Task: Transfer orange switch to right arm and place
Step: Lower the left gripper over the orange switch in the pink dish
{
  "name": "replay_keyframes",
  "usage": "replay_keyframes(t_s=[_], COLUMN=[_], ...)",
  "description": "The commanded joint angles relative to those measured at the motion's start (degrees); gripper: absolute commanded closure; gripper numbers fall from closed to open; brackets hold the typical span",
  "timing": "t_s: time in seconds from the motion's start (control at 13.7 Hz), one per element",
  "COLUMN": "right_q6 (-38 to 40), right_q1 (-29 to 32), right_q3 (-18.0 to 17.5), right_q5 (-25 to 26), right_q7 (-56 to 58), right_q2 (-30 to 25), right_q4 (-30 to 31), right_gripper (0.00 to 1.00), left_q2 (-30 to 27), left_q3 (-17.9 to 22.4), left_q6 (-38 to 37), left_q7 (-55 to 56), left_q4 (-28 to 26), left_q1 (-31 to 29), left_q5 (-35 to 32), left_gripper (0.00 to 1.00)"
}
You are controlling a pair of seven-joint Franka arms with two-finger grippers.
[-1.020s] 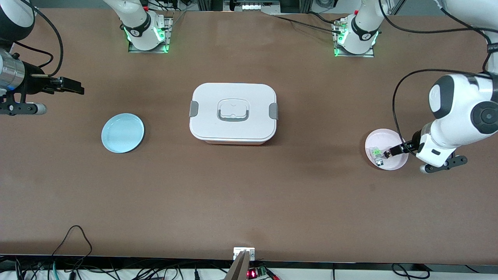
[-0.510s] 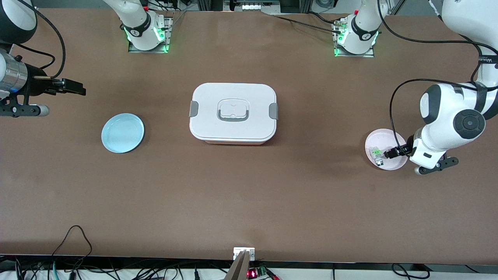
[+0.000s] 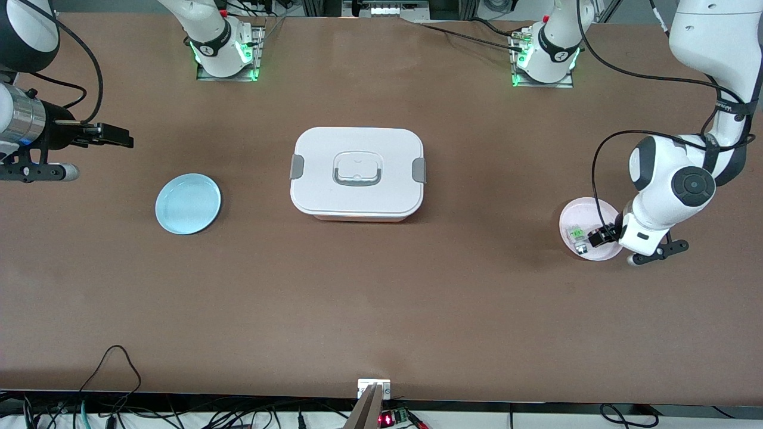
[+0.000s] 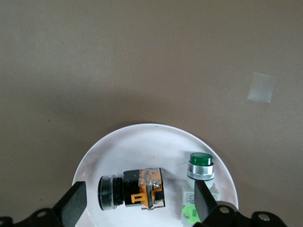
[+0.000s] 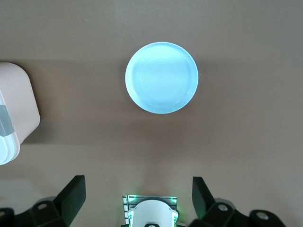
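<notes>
The orange switch [image 4: 142,188], black with an orange end, lies on its side on the pink plate [image 3: 583,210] at the left arm's end of the table. The plate also shows in the left wrist view [image 4: 142,144]. My left gripper [image 4: 138,201] is low over the plate, open, with one finger on each side of the switch and not touching it. In the front view, the left gripper [image 3: 598,236] covers the switch. My right gripper [image 3: 119,136] waits open and empty in the air at the right arm's end; it also shows in the right wrist view [image 5: 137,196].
A clear-grey part with a green top [image 4: 200,165] lies on the same plate beside the switch [image 3: 576,233]. A light blue plate [image 3: 188,203] [image 5: 161,78] lies toward the right arm's end. A white lidded box [image 3: 357,173] sits mid-table.
My left arm has swung in over the pink plate, with its wrist closer to the plate and the gripper lower around the switch. My right gripper has shifted slightly.
</notes>
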State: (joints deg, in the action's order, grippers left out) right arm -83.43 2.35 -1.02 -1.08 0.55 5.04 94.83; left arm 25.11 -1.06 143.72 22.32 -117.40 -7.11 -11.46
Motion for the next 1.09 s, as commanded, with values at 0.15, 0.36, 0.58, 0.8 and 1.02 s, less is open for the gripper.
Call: replay_keyframes(t_s=[0.15,0.36,0.58,0.8,1.02], right_q6=[0.4,0.5,0.8,0.7,0.9], right_q1=[0.1,0.1,0.0,0.3,0.1], right_q3=[0.2,0.2,0.2,0.3,0.3], right_q5=[-0.4,-0.3,0.1,0.0,-0.2], right_q7=[-0.2,-0.4,-0.1,-0.3,-0.5], right_q2=[0.8,0.8,0.8,0.8,1.1], right_q4=[-1.9,-3.9,-4.1,-5.4,-5.4], right_gripper=[0.00,0.00,0.00,0.00,0.00], left_q2=[0.2,0.5,1.0,1.9,3.3], left_q3=[-0.1,-0.1,-0.1,-0.1,-0.1], left_q6=[6.9,7.0,7.0,7.1,10.4], left_q7=[2.7,2.7,3.5,3.5,3.5], left_q4=[-3.5,-4.2,-4.2,-4.2,-4.2], left_q1=[-1.0,-1.6,-2.5,-2.6,-2.6], left_q5=[-2.1,-2.2,-2.2,-2.2,-2.2], left_gripper=[0.00,0.00,0.00,0.00,0.03])
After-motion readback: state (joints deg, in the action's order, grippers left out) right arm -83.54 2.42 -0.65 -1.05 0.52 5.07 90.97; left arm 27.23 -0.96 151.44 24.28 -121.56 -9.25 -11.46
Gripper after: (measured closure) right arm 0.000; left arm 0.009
